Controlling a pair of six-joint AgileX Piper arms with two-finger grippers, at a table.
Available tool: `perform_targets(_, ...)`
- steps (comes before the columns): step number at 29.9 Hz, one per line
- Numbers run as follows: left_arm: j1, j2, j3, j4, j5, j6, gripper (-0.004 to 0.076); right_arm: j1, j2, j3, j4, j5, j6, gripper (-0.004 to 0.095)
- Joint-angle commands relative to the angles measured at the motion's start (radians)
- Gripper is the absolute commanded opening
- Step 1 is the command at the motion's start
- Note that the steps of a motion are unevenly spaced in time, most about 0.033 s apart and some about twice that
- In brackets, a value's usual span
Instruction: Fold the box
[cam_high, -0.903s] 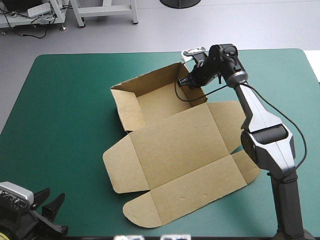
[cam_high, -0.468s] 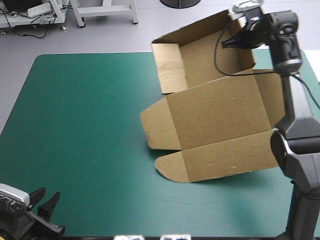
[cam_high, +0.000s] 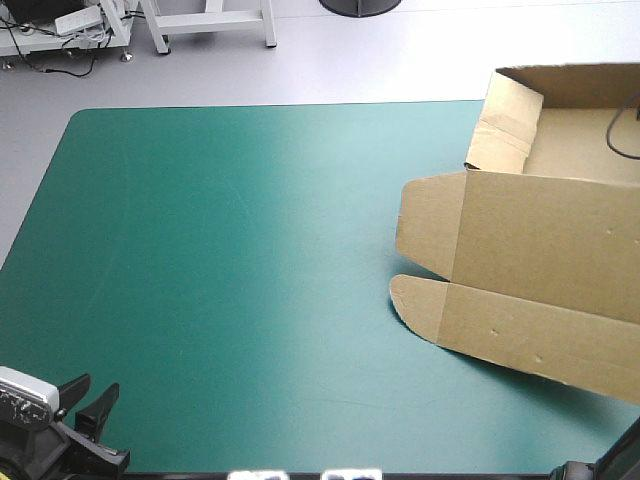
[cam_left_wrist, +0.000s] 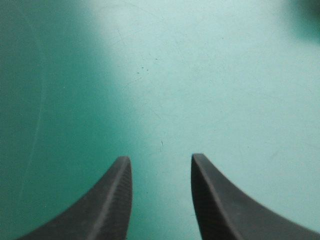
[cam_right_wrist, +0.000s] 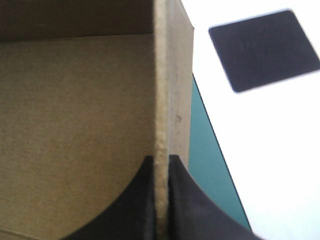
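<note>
At far right, box (cam_high: 540, 240) partly cropped, right gripper (cam_right_wrist: 161, 160) pinching it

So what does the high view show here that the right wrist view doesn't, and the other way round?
Only the high view: the brown cardboard box as a whole, open tray plus flat lid flaps, over the table's right side, and the open left gripper at the near left corner. Only the right wrist view: the right gripper shut on a raised wall. Both: the box and the teal-green table cover.
</note>
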Motion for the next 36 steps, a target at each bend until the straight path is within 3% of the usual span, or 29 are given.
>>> perform_targets(1,-0.002,0.017,-0.02,-0.004,-0.069,-0.01,0.0279,-0.089,-0.069,0.129,0.108,0.008,-0.022,-0.002)
perform_targets(12,-0.002,0.017,-0.02,-0.004,-0.069,-0.01,0.0279,-0.117,-0.067,0.579,0.215,-0.147,-0.186,-0.002)
perform_targets(20,-0.002,0.017,-0.02,-0.004,-0.071,-0.016,0.0279,-0.117,-0.067,0.621,0.215,-0.194,-0.305,-0.0016)
perform_targets(23,-0.002,0.017,-0.02,-0.004,-0.071,-0.016,0.0279,-0.117,-0.067,0.618,0.203,-0.206,-0.31,0.0055)
perform_targets(29,-0.002,0.017,-0.02,-0.004,-0.071,-0.012,0.0279,-0.117,-0.067,0.618,0.183,-0.278,-0.31,0.0316)
perform_targets(33,-0.002,0.017,-0.02,-0.002,-0.071,-0.012,0.0279,-0.117,-0.067,0.597,0.225,-0.292,-0.316,0.0339)
perform_targets(36,-0.002,0.017,-0.02,0.0,-0.071,-0.012,0.0279,-0.117,-0.067,0.526,0.251,-0.238,-0.316,0.0339)
